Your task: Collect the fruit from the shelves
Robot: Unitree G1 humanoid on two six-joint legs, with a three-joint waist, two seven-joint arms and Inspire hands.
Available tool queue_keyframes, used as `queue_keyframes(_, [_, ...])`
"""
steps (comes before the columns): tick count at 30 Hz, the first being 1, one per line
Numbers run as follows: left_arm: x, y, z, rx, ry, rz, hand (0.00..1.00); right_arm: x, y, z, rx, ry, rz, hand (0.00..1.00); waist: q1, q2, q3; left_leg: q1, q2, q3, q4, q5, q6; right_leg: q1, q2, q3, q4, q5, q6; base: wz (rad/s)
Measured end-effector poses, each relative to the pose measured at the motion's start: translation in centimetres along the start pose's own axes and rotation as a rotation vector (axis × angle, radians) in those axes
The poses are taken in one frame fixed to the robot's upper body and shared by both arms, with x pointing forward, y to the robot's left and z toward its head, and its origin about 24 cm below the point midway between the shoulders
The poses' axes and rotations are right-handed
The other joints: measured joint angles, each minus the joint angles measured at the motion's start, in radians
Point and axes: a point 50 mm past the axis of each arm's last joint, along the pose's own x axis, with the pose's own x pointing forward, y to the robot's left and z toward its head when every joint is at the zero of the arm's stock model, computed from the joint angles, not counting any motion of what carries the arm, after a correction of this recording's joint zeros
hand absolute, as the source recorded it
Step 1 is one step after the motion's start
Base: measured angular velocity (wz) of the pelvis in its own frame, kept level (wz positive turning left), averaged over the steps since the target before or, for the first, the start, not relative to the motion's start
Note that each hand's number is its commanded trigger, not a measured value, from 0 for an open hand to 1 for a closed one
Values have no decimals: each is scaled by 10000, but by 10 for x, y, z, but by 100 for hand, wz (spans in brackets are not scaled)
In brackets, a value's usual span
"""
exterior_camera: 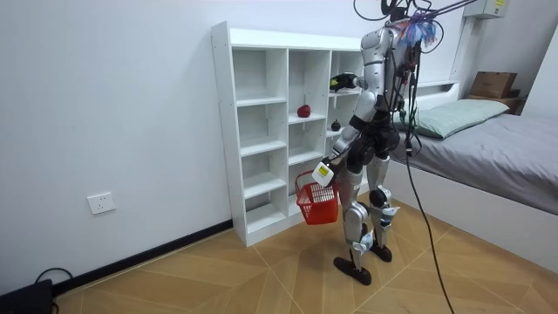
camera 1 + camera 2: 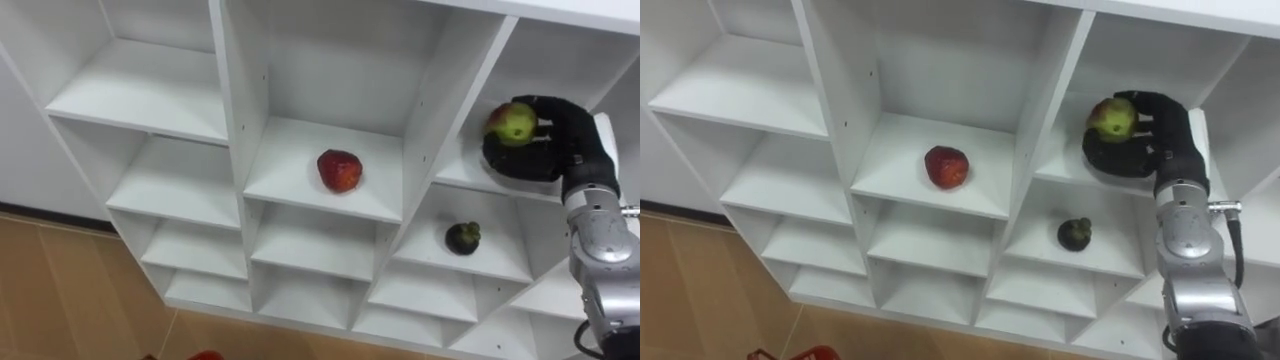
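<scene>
Curled fingers (image 2: 548, 104) of the right hand (image 2: 565, 140) are closing round a green fruit (image 2: 512, 123) in the closet's (image 2: 235, 120) upper right compartment. A dark fruit (image 2: 462, 237) is seen below, a red fruit (image 2: 339, 170) in the middle column. A red basket (image 1: 316, 202) hangs from the left hand (image 1: 324, 173), whose grip is closed.

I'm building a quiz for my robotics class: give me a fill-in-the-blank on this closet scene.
The right hand is curled round a ___ apple.
The red fruit lies one column to the ___ of the apple.
The dark fruit sits one shelf ___ the apple.
Missing: green; left; below.
</scene>
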Motion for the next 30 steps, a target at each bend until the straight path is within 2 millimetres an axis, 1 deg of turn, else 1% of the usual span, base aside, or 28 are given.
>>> queue_keyframes(3, [0, 0, 1, 63, -11, 10, 100, 0, 1, -1, -17, 80, 25, 100, 17, -24, -17, -3, -6, -33, -2, 0, 0, 6, 0, 5, -25, 0, 0, 0])
queue_keyframes(7, [1, 0, 2, 146, -37, 26, 100, 0, 1, -1, -19, 76, -2, 100, 25, -15, -18, -1, -8, -40, -1, 0, 0, 11, -2, 10, -35, 0, 0, 0])
queue_keyframes(12, [1, -1, 3, 171, -56, -23, 100, 0, 2, -1, -22, 74, 20, 100, 26, 36, -28, 7, -7, -3, 4, 0, 0, 20, -2, 15, -35, 0, 0, 0])
queue_keyframes(16, [1, -4, 2, 170, -55, -146, 100, 0, 3, 0, 0, 45, 4, 100, 28, 118, -74, 21, -7, 14, -1, 2, -1, 20, -1, 25, -31, 0, 0, 0])
queue_keyframes(19, [0, -4, 1, 164, -32, -164, 100, 0, 4, 2, 11, -61, 77, 100, 7, 140, -66, 26, -2, 24, 2, 7, -7, 20, 0, 22, -31, 0, 0, 0])
queue_keyframes(22, [0, -4, 1, 167, -110, -129, 100, -9, 4, 4, -169, -349, 177, 100, -28, 184, -40, 22, -3, 32, -14, 7, -7, 8, -2, 22, -33, 0, 0, 0])
queue_keyframes(25, [1, -5, 3, 157, -200, -107, 100, -20, 5, 8, -189, -702, 295, 100, -29, 305, 30, 12, -7, 55, -22, 6, -6, -4, -8, 42, -31, 0, 0, -1])
queue_keyframes(28, [0, -6, 2, 161, -222, -105, 100, -29, 6, 14, -434, -1127, 486, 100, -23, 421, 21, -12, -4, 118, -46, 6, -6, -65, -1, 183, -30, 0, 0, -6])
queue_keyframes(30, [0, -6, 1, 157, -198, -111, 100, -33, 7, 16, -445, -1282, 645, 100, -66, 452, 7, -12, 0, 164, -48, 6, -6, -83, 0, 228, -28, 0, 0, -8])
